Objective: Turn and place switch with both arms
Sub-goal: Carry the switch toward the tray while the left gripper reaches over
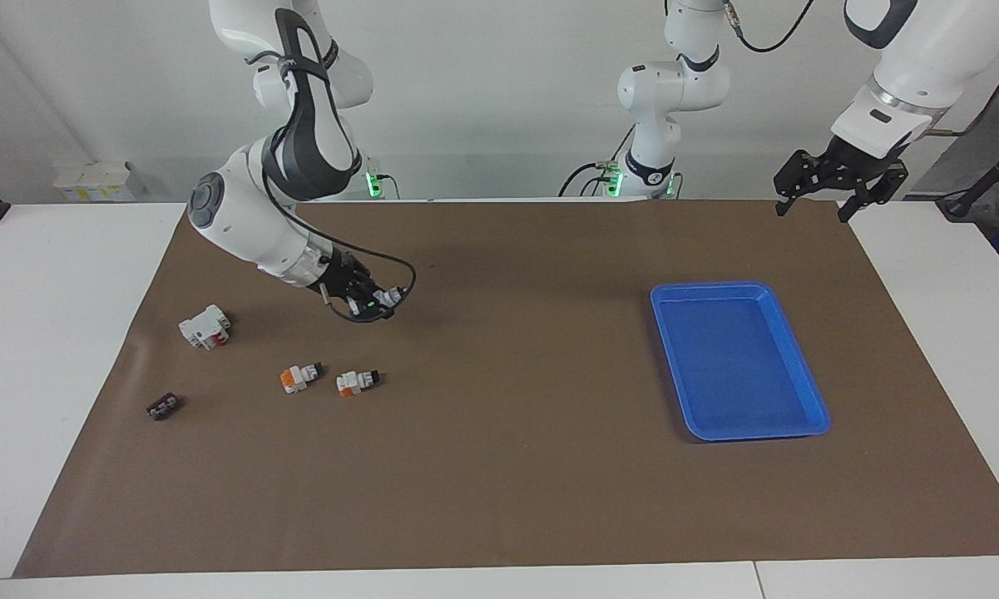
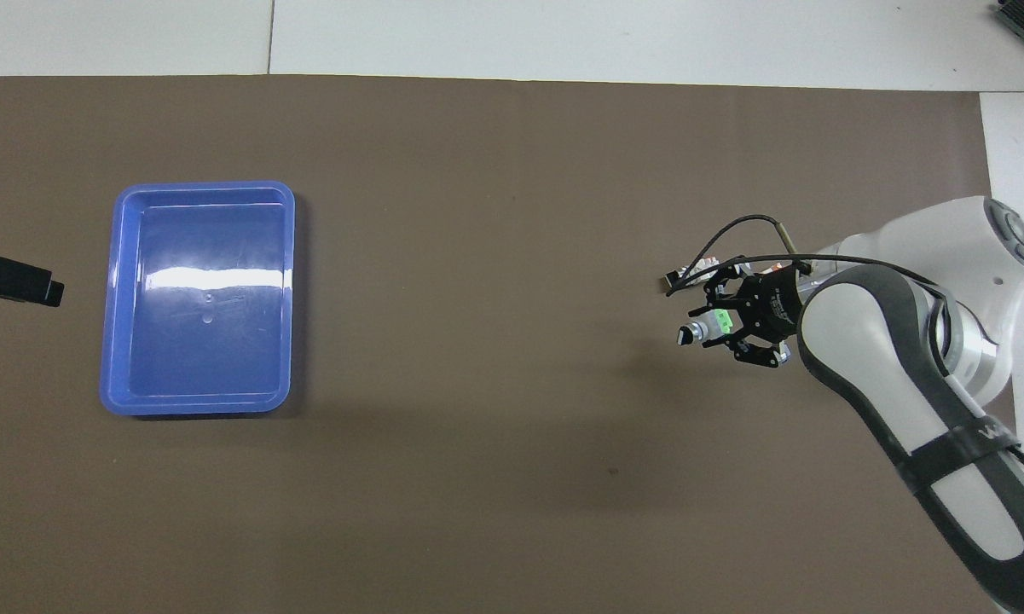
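Observation:
The switch (image 1: 385, 299) is a tiny white block with a green end and a black knob. It hangs above the brown mat, off the surface, with my right gripper (image 1: 370, 303) shut on it. From overhead the switch (image 2: 709, 325) points its knob toward the left arm's end, and the right gripper (image 2: 721, 327) grips its green end. My left gripper (image 1: 811, 214) waits open in the air over the mat's corner near its base. Only part of the left gripper (image 2: 17, 283) shows in the overhead view.
Two orange-ended switches (image 1: 301, 376) (image 1: 358, 381) lie on the mat, farther from the robots than the held one. A larger white block with a red part (image 1: 205, 326) and a small black part (image 1: 163, 407) lie nearby. A blue tray (image 1: 715, 288) sits toward the left arm's end.

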Action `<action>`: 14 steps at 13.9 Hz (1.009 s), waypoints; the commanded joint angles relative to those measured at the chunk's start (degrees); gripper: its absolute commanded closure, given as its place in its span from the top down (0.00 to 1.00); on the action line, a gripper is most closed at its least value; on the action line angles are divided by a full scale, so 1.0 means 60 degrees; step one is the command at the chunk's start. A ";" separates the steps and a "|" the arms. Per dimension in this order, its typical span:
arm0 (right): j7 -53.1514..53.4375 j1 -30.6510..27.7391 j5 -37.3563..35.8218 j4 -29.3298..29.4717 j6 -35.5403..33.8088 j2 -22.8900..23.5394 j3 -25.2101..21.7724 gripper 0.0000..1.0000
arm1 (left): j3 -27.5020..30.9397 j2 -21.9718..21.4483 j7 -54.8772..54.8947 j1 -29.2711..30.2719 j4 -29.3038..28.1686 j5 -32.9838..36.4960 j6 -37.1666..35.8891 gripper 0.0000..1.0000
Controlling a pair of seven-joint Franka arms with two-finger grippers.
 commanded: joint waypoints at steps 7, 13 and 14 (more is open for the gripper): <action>0.4311 0.2076 0.2516 0.1810 -0.0012 0.0148 0.0010 0.00 | -0.0023 -0.0210 -0.0095 -0.0011 -0.0033 -0.0105 -0.0147 1.00; 0.4445 0.3451 0.3341 0.2221 0.1492 0.0148 0.0010 0.00 | -0.0170 -0.0504 -0.0211 -0.0231 -0.0501 -0.0091 -0.0046 1.00; 0.4444 0.3758 0.3268 0.2221 0.1961 0.0162 0.0010 0.00 | -0.0199 -0.0489 -0.0227 -0.0260 -0.0472 -0.0106 -0.0045 1.00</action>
